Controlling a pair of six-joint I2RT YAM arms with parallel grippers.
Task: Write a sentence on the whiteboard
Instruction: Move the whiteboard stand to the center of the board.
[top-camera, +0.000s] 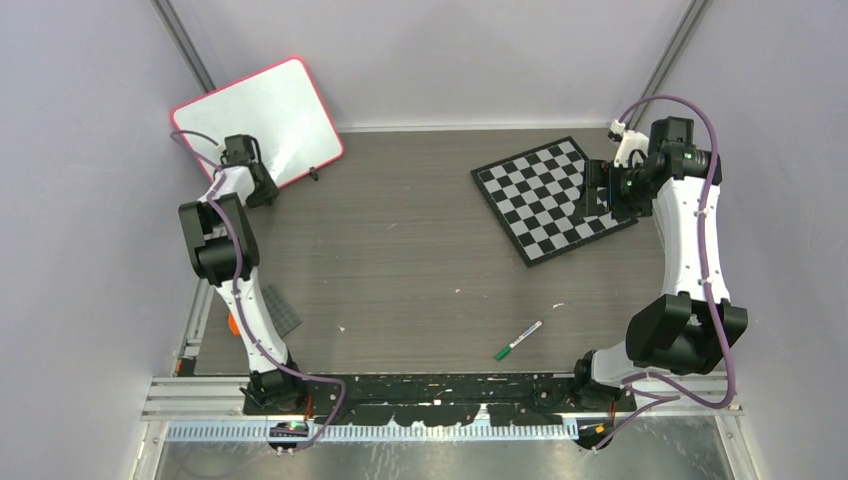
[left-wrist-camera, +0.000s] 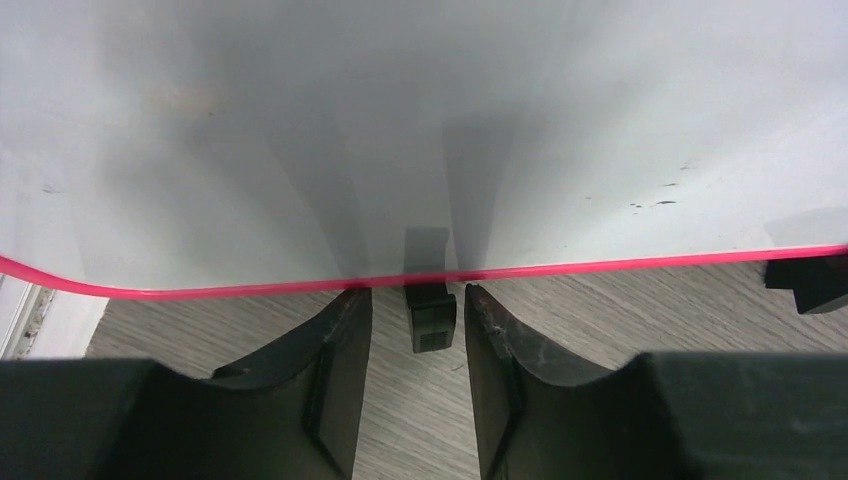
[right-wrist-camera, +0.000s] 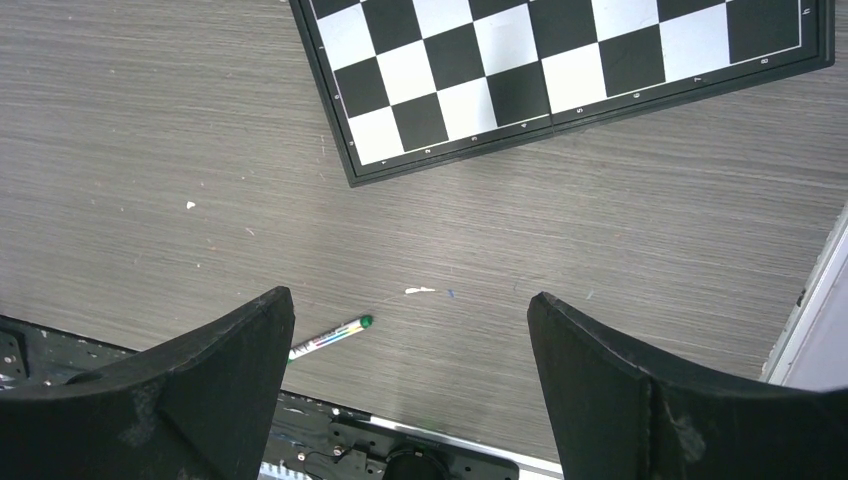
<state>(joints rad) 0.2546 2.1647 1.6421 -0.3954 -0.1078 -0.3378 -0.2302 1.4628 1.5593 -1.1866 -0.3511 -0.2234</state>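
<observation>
Starting at the near edge: one marker (top-camera: 518, 340) lies flat on the grey wood-grain table (top-camera: 400, 260), a slim white barrel with a green cap, well apart from both arms. Over by the left arm's base there's one flat dark-grey plate (top-camera: 282, 310), roughly rectangular.

Further out on the right sits one checkerboard (top-camera: 555, 198), with black and white squares and a thin black frame, lying flat and turned at an angle. The right gripper (right-wrist-camera: 410, 300) hangs over its right side with the jaws spread wide and nothing between them. Its two fingers (right-wrist-camera: 200, 380) are matte black and wedge-shaped.

Far left corner is the one whiteboard (top-camera: 258, 122) — smooth white face, rounded corners, thin pink-red rim. It looks propped up on two small black clips (left-wrist-camera: 430, 315) and leans back. The wrist view shows its face as plain white with a few tiny dark specks.

The left gripper (left-wrist-camera: 412, 295) is right at the board's lower rim, jaws only narrowly parted, one tip on each side of a clip. Can't tell if the tips actually touch the rim.
</observation>
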